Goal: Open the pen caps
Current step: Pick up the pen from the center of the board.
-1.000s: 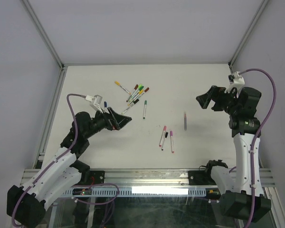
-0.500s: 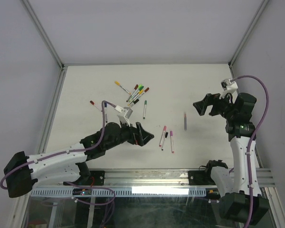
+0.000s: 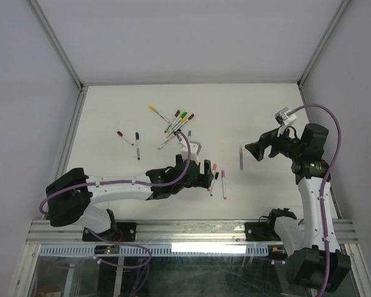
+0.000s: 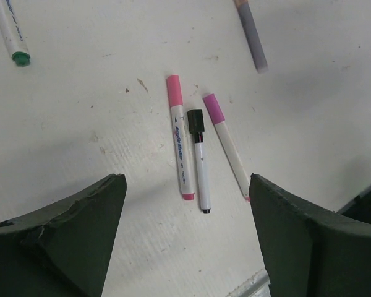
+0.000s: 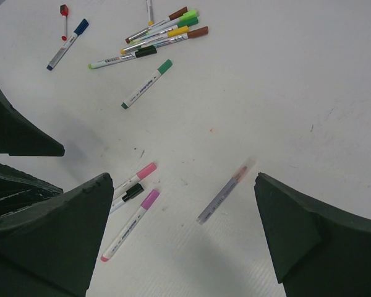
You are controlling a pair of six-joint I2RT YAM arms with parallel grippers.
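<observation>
Near the middle of the surface (image 3: 111,105), a little toward its near edge, three of the pens lie side by side: a pink pen (image 4: 180,141), a black-capped pen (image 4: 200,164) and a magenta pen (image 4: 227,146). The pink cap (image 4: 174,85), black cap (image 4: 195,121) and magenta cap (image 4: 213,107) are all seated on their barrels. None of the three has moved since a second ago.

The left hand (image 3: 201,173) now hangs right over them, its fingers (image 4: 68,235) spread wide with nothing between them. A second ago it was farther to the left. The left arm (image 3: 123,185) has since stretched low across the surface to the middle. That uncovers a red pen (image 3: 123,137) and a blue pen (image 3: 137,146) near the left edge, both capped. The hand largely hid them before.

Just right of the three pens lies a grey pen (image 3: 241,158), alone and unmoved. Its cap is too blurred to judge.

The right hand (image 3: 258,148) has come down and inward from the right edge toward the grey pen. It hangs above the surface just beside that pen, its jaws as wide apart as before and holding nothing.

Toward the far edge, a cluster of capped pens (image 3: 178,120) sits as it was. A yellow pen (image 3: 157,111) is on its left. A green pen (image 5: 147,83) lies apart on its near side.
</observation>
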